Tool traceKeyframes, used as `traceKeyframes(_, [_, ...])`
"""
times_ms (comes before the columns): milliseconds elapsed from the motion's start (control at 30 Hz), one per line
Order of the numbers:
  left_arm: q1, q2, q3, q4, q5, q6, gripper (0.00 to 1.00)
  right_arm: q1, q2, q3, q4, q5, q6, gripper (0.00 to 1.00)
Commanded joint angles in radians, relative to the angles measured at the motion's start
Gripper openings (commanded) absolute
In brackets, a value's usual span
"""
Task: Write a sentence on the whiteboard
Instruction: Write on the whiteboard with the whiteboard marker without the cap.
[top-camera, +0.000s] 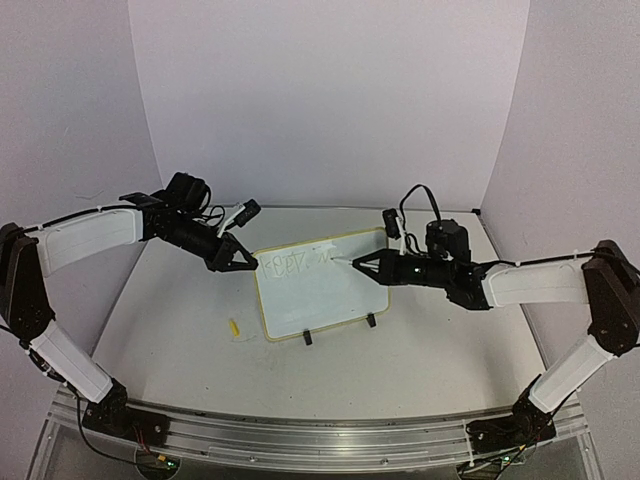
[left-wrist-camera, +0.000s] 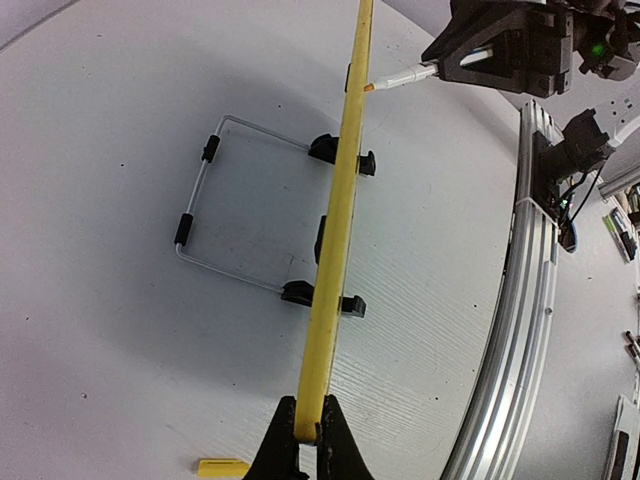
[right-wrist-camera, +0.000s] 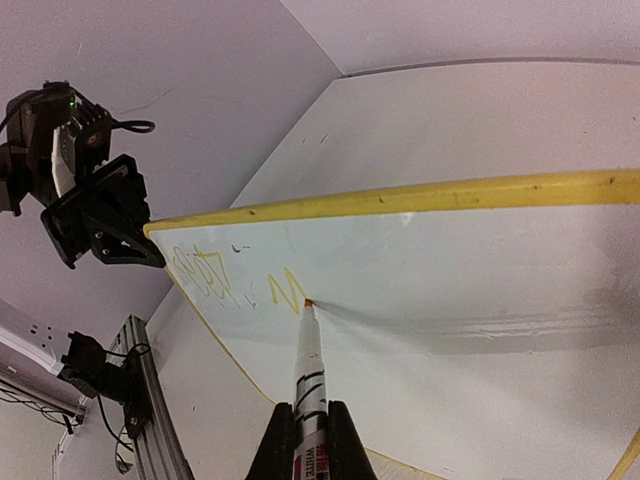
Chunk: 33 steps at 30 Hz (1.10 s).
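The white table (top-camera: 430, 340) carried the whiteboard (top-camera: 325, 295) at its middle, standing tilted on two black clip feet between the two arms. The left gripper (top-camera: 247, 263) was clamped shut on the board's pale yellow rim at its upper left corner. The right gripper (top-camera: 362, 266) was closed around a marker (right-wrist-camera: 308, 350). A wire stand (left-wrist-camera: 197, 188) lay behind the board. The marker's tip touched the board's face at the end of the sentence (right-wrist-camera: 215, 280), a thin yellow scrawl. A small yellow piece (top-camera: 234, 327) lay on the table just left of the board.
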Motion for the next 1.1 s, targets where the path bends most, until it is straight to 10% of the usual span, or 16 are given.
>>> traceKeyframes(0, [-0.001, 0.001, 0.007, 0.000, -0.045, 0.044, 0.00, -0.008, 0.001, -0.021, 0.031, 0.047, 0.016, 0.00])
traceKeyframes(1067, [-0.001, 0.003, 0.005, -0.003, -0.049, 0.044, 0.00, -0.067, -0.109, -0.015, 0.027, -0.223, 0.010, 0.00])
